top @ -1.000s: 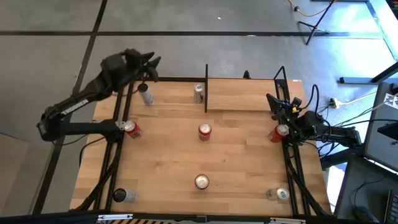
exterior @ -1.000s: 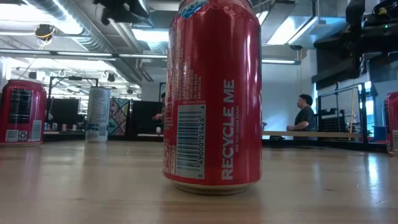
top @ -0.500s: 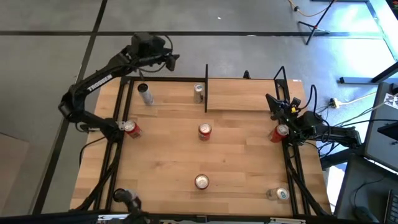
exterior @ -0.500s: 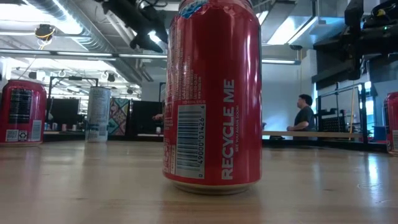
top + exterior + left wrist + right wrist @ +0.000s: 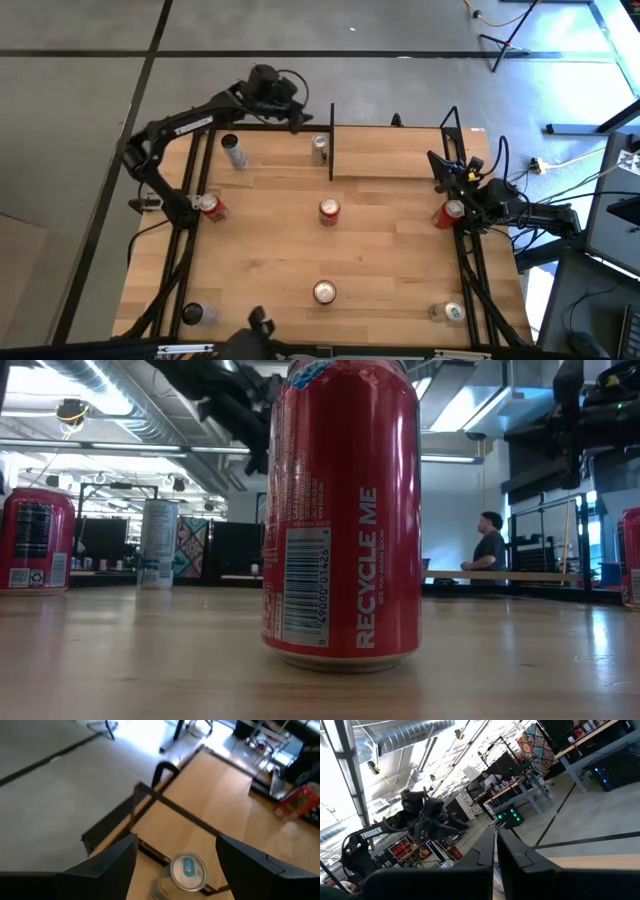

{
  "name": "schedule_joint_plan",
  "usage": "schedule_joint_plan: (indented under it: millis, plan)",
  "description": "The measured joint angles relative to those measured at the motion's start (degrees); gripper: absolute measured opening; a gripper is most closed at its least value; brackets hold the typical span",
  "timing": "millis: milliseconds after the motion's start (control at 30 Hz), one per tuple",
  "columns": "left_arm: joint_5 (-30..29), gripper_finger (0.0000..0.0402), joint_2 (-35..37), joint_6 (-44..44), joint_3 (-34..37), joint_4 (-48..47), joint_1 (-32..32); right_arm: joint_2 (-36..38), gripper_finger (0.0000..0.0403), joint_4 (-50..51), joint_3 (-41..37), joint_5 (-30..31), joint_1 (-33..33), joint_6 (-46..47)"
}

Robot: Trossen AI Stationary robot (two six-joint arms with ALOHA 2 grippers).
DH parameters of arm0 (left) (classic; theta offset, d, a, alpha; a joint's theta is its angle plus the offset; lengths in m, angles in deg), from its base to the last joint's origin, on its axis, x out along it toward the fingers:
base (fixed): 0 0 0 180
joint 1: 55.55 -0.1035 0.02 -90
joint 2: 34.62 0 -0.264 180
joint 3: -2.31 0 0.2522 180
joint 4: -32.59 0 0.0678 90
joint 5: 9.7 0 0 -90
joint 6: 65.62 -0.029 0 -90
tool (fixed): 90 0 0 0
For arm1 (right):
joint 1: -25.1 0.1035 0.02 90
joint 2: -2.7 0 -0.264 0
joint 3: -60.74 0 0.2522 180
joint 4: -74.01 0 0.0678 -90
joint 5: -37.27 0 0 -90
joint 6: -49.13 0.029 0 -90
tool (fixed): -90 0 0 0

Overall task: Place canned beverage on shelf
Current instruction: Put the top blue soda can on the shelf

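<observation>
Several cans stand upright on the wooden tabletop. A silver can (image 5: pixel 320 148) with a blue top (image 5: pixel 187 870) stands at the far edge, just left of the shelf (image 5: pixel 395 150), a light-wood board with thin black posts (image 5: pixel 200 805). My left gripper (image 5: pixel 300 117) hovers open above the far edge, beside and above this can, which shows between its fingers (image 5: pixel 175 845) without touching them. My right gripper (image 5: pixel 445 172) waits shut (image 5: pixel 494 851) at the table's right edge, next to a red can (image 5: pixel 449 213).
Another silver can (image 5: pixel 234 150) stands far left. Red cans stand at the left edge (image 5: pixel 209 206), the centre (image 5: pixel 329 210) and near centre (image 5: pixel 324 291), the last large in the low view (image 5: pixel 340 510). Two more cans stand at the near corners (image 5: pixel 452 312) (image 5: pixel 195 313). A person (image 5: pixel 490 550) stands in the room beyond.
My left gripper has swung along the table's far edge from the far-left corner toward the right, and now hangs near the silver can beside the shelf. No can has moved.
</observation>
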Motion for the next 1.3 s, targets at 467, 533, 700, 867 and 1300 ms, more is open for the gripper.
schedule_joint_plan:
  millis: [467,533,700,867,1300]
  plan:
    - [-4.58,0.0265,-9.01,-10.22,0.0,0.45,5.9,-0.01,0.0012,1.31,0.0,0.37,0.0,-0.01]
    - [-4.05,0.0265,-9.85,-10.43,0.0,0.48,6.27,-0.01,0.0012,1.31,0.0,0.37,0.0,-0.01]
    - [-4.3,0.0265,-10.91,-10.61,0.07,1.32,7.03,-0.01,0.0012,1.31,0.0,0.37,0.0,-0.01]
    - [-4.94,0.0265,-11.63,-11.08,0.07,0.96,7.24,-0.01,0.0012,1.31,0.0,0.37,0.0,-0.02]
    - [-8.46,0.0242,-13.91,-11.78,0.07,1.07,7.62,-0.01,0.0012,2.21,0.0,0.35,0.0,-0.02]
